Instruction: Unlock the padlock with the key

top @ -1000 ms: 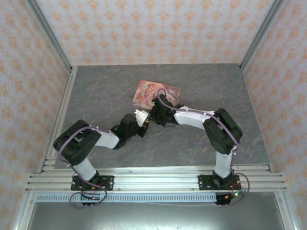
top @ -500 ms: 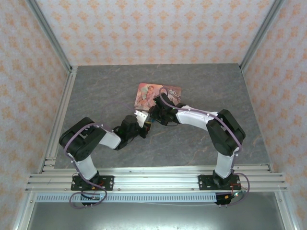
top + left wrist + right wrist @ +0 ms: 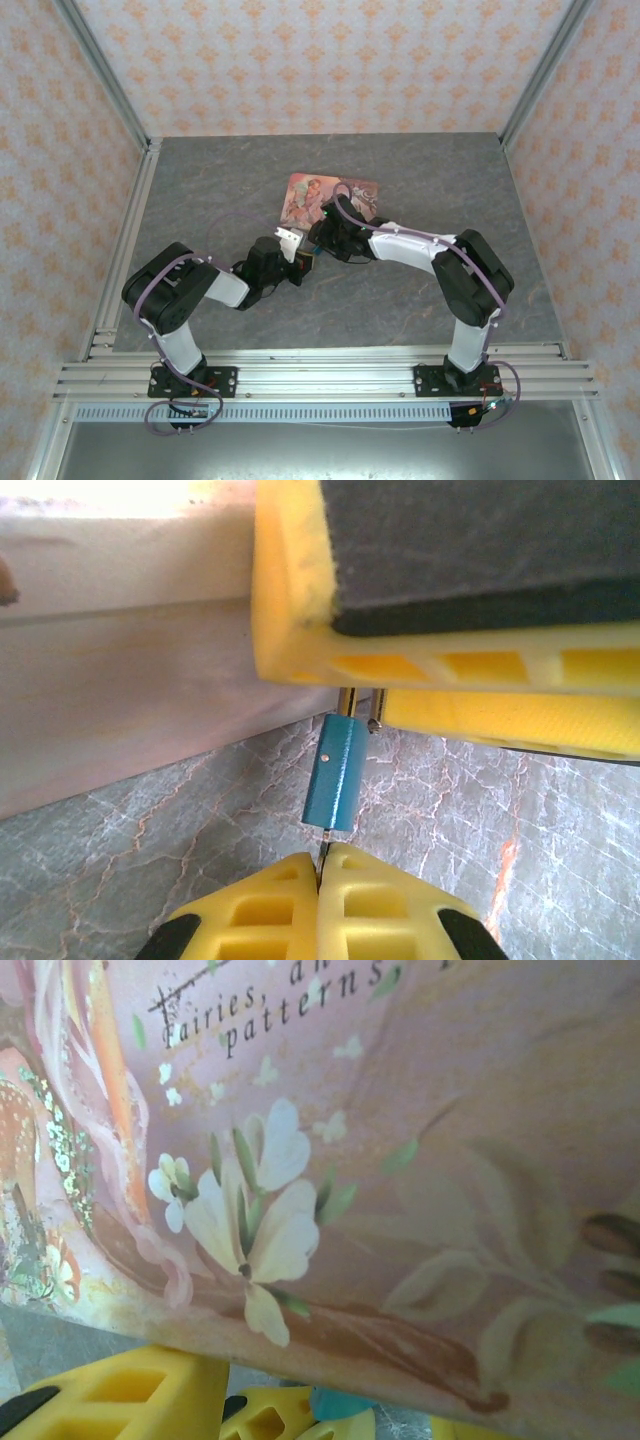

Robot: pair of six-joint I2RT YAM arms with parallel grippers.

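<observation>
Shackle [image 3: 346, 700] of the small teal-blue padlock [image 3: 335, 772] sits loose in the open right tool [image 3: 366, 687]; left tool [image 3: 322, 868] pinches a thin dark key [image 3: 325, 840].

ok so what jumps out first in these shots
The tiny teal-blue padlock in the left wrist view, its shackle loose in the open right claw while the left claw pinches a thin key at its base. The pink fairy-illustrated tin lies mid-table right beside them in the top view.
</observation>
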